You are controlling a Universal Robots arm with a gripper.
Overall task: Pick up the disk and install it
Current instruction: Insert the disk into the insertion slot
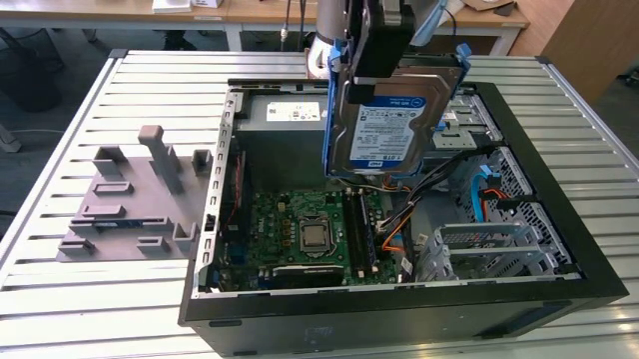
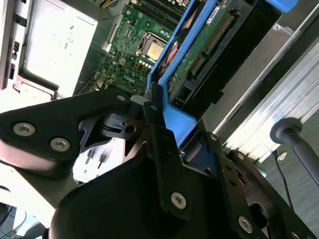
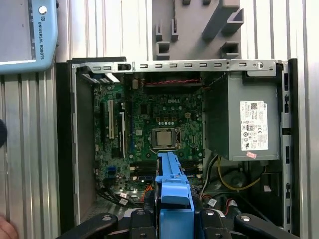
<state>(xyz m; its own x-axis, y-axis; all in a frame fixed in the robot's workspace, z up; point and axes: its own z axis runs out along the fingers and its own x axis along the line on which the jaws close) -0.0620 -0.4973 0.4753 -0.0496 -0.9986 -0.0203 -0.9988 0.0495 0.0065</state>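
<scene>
— Checked the grasp?

— Checked. Found the pincer (image 1: 367, 88) clamped on the blue frame (image 3: 173, 199) of the disk (image 1: 384, 127). Confirmed the same grip in the second wrist view.

— Located the disk where?

— Hanging on edge straight below the pincer, lifted clear of everything. Noted the open computer case (image 1: 399, 310) beneath it, with the motherboard (image 1: 299, 224) under the pincer. Saw the drive cage (image 1: 469, 123) just beside the hanging disk and the power supply box (image 1: 284, 112) on the pincer's other side.

— Rated progress how?

— Judged the pick-up done. Judged the installation outstanding: seated in no bay, touching no part of the case. Could not tell from these views which slot was meant.
</scene>
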